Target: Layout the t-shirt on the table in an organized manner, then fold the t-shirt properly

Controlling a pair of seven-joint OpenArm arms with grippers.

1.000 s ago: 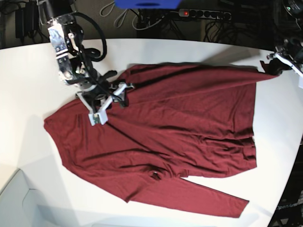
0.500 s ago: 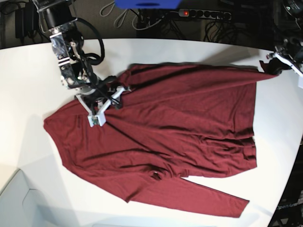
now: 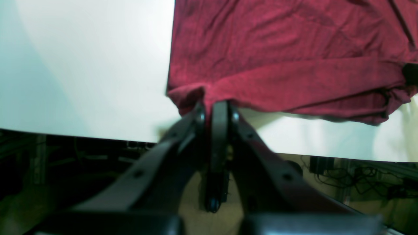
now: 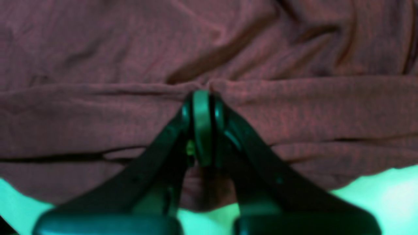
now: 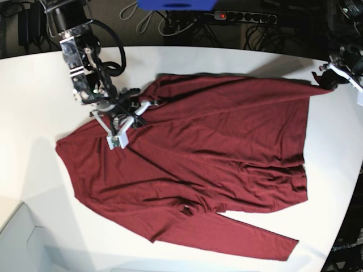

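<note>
- Right hand (image 4: 202, 93) has its fingers pressed together on a ridge of the t-shirt (image 5: 215, 147), pinching the maroon cloth into a small pucker near the bench's far-left part.
- Left hand (image 3: 217, 106) is likewise pinched tight on the shirt's corner, at the far-right edge of the bench (image 5: 34, 90); that corner is drawn out taut toward the rim.
- From the base view, the t-shirt lies spread over the middle of the white bench, wrinkled, reaching from the left side across to the right edge.
- 1 long sleeve runs along the near edge, angled toward the near-right corner.
- Folds and creases cross the cloth near the right side, where layers overlap.
- Beyond the far edge, a power strip (image 5: 247, 17) and cables show in the dark.
</note>
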